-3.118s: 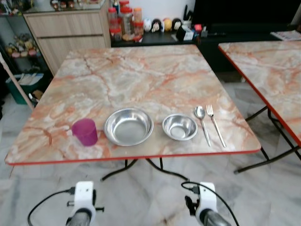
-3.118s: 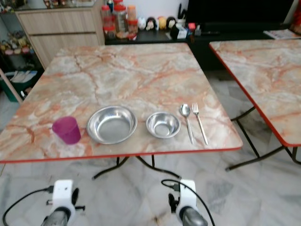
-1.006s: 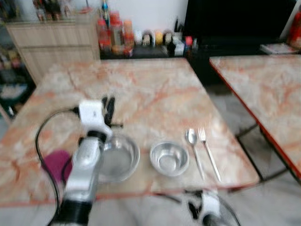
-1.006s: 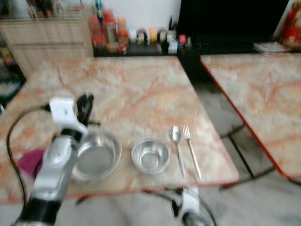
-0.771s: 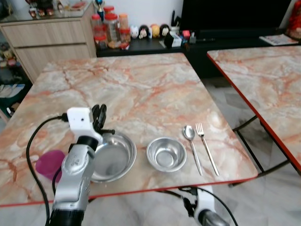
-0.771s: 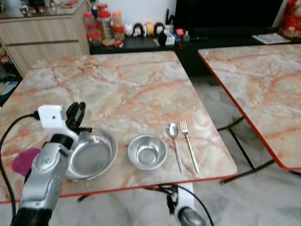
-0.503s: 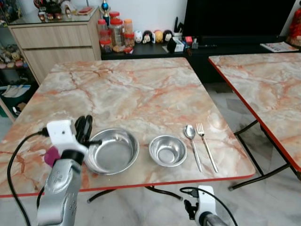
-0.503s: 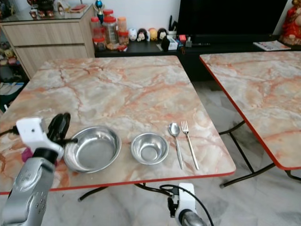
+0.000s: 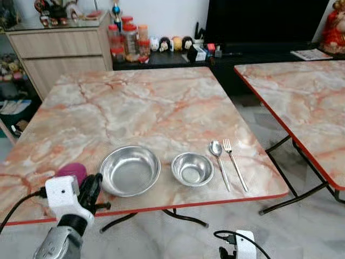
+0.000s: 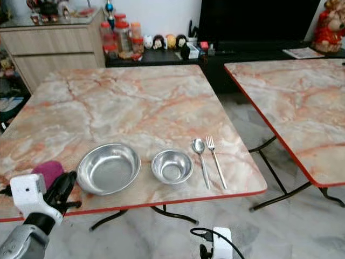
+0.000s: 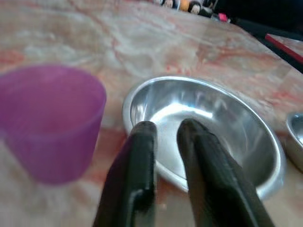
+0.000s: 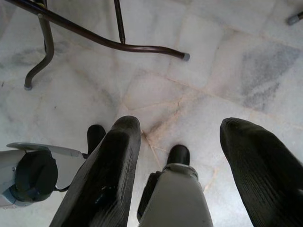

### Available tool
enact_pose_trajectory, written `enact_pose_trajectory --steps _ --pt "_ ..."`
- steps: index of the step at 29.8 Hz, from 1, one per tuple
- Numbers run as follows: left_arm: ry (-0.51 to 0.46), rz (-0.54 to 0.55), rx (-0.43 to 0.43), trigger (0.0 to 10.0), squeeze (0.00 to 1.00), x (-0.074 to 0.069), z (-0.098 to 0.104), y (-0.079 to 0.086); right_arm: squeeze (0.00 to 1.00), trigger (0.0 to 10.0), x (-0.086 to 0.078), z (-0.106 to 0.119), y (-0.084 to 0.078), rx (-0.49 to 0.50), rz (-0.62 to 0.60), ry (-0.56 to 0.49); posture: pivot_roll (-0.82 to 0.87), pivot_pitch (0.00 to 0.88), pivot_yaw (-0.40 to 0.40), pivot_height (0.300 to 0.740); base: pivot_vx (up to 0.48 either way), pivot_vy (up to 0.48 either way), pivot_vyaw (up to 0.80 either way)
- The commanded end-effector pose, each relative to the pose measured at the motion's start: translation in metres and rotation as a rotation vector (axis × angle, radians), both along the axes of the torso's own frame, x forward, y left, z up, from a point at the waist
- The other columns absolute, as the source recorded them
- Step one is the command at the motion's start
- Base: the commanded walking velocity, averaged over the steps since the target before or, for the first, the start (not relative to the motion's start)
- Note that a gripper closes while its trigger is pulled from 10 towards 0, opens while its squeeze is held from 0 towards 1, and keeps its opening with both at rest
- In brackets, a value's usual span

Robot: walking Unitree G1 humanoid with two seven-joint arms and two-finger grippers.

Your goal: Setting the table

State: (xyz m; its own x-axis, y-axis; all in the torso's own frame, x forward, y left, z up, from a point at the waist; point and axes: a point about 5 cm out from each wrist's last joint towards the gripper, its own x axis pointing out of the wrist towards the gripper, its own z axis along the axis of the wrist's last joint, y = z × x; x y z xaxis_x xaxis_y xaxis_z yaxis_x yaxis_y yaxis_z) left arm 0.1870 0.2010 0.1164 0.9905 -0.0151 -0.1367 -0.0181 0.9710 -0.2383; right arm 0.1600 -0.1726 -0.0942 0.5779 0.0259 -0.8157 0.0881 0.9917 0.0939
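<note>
Left gripper (image 9: 91,190), fingers nearly closed and empty, hovers at the near table edge beside the purple cup (image 9: 73,171) and large bowl (image 9: 130,170). Right gripper (image 12: 182,156) hangs open over the floor.

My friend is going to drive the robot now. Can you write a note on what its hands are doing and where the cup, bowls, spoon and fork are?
Left gripper: raised at the table's near edge, between the cup and the big bowl, fingers nearly shut, holding nothing.
Right gripper: hangs idle, open, over the floor.
On the table, in a row along the near edge, from the robot's left: purple cup, big bowl, small bowl, spoon, fork.
Done: everything lies neatly side by side.
Left: unclear. Possibly a grasp of the cup or big bowl, since the left gripper is at them.
</note>
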Motion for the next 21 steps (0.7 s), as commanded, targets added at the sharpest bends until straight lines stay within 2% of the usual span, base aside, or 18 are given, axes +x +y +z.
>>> enact_pose_trajectory --steps 1,2,4,5,10,12,13,15,17,18,19,21 --pt "0.002 0.004 -0.054 10.0 1.00 -0.002 0.005 -0.002 0.00 10.0 0.003 0.001 0.000 0.002 -0.013 -0.010 0.17 0.000 0.023 0.740 0.000 0.000 0.00" --pt "0.007 0.009 -0.087 10.0 1.00 -0.002 0.004 -0.003 0.00 10.0 0.004 0.001 0.001 0.004 -0.014 -0.011 0.17 0.000 0.024 0.740 0.000 0.000 0.00" --pt "0.010 0.011 -0.099 10.0 1.00 -0.003 0.004 -0.004 0.00 10.0 0.004 0.001 0.001 0.005 -0.015 -0.011 0.17 0.000 0.023 0.740 0.000 0.000 0.00" --pt "0.051 0.000 -0.113 10.0 1.00 -0.003 0.001 -0.006 0.00 10.0 0.004 0.001 0.002 0.007 -0.016 -0.010 0.18 0.000 0.020 0.740 0.000 0.000 0.00" --pt "0.076 0.019 -0.191 10.0 1.00 0.002 0.002 -0.009 0.00 10.0 0.006 0.002 0.002 0.008 -0.012 -0.013 0.18 0.000 0.016 0.740 0.000 0.000 0.00" --pt "0.079 0.019 -0.193 10.0 1.00 0.002 0.002 -0.009 0.00 10.0 0.006 0.002 0.002 0.008 -0.012 -0.013 0.18 0.000 0.016 0.740 0.000 0.000 0.00" --pt "0.090 0.048 -0.231 10.0 1.00 0.011 -0.002 -0.010 0.00 10.0 0.008 0.003 0.003 0.009 -0.008 -0.017 0.17 0.000 0.019 0.740 0.000 0.000 0.00" --pt "0.099 0.061 -0.259 10.0 1.00 0.016 -0.003 -0.012 0.00 10.0 0.009 0.004 0.003 0.009 -0.007 -0.019 0.17 0.000 0.019 0.740 0.000 0.000 0.00" --pt "0.101 0.014 -0.304 10.0 1.00 0.026 -0.001 -0.019 0.00 10.0 0.011 0.004 0.004 0.010 -0.005 -0.022 0.16 0.000 0.021 0.740 0.000 0.000 0.00" --pt "0.101 0.014 -0.304 10.0 1.00 0.026 -0.001 -0.019 0.00 10.0 0.011 0.004 0.004 0.010 -0.005 -0.022 0.16 0.000 0.021 0.740 0.000 0.000 0.00" --pt "0.104 -0.025 -0.331 10.0 0.00 0.030 0.001 -0.025 0.00 10.0 0.011 0.004 0.005 0.011 -0.004 -0.022 0.16 0.000 0.022 0.740 0.000 0.000 0.00" --pt "0.121 -0.041 -0.307 10.0 0.00 0.034 0.001 -0.028 0.00 10.0 0.011 0.004 0.005 0.013 -0.002 -0.022 0.15 0.000 0.027 0.740 0.000 0.000 0.00"
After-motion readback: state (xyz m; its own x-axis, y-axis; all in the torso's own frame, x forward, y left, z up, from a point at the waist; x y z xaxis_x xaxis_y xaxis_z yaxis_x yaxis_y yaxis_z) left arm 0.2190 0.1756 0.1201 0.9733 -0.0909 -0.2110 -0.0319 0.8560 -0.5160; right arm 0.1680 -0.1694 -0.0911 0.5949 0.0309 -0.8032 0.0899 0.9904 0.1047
